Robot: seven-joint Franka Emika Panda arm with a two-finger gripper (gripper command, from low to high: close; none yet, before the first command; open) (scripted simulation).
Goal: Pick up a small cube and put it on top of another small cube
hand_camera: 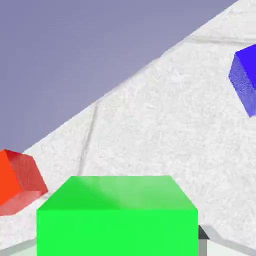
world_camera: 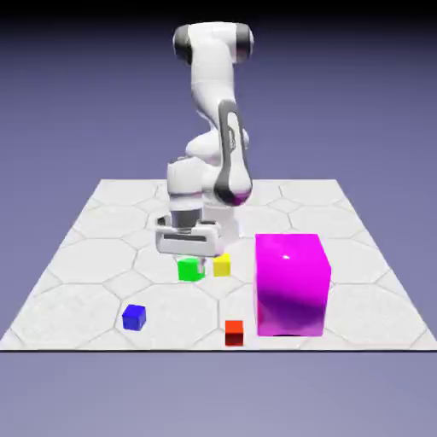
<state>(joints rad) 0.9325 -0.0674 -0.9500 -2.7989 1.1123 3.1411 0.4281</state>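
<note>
Blue-violet color fills the back, and a pale stone-look table top (world_camera: 94,294) with thin grey lines sits in front of it. At the far side stands a big white robot arm with dark grey bits (world_camera: 213,77), and it bends down toward the table. Its white gripper with two fingers (world_camera: 192,263) points down and is squeezed on a small bright green cube (world_camera: 189,270). The hand view shows that cube very big, at 6 o'clock, with a bit of dark fingertip (hand_camera: 203,241) by its side. I can't tell if the green cube touches the table.

Think of the green cube as the middle of a clock in the exterior view. A small bright yellow cube (world_camera: 222,266) is just beside it at 3 o'clock, on the table. A huge shiny magenta cube (world_camera: 290,286) is past the yellow one, between 3 and 4 o'clock. A small red cube (world_camera: 234,333) sits at 5 o'clock, and a small blue cube (world_camera: 134,317) sits between 7 and 8 o'clock. In the hand view, red peeks in at 8 o'clock and blue at 2 o'clock.
</note>
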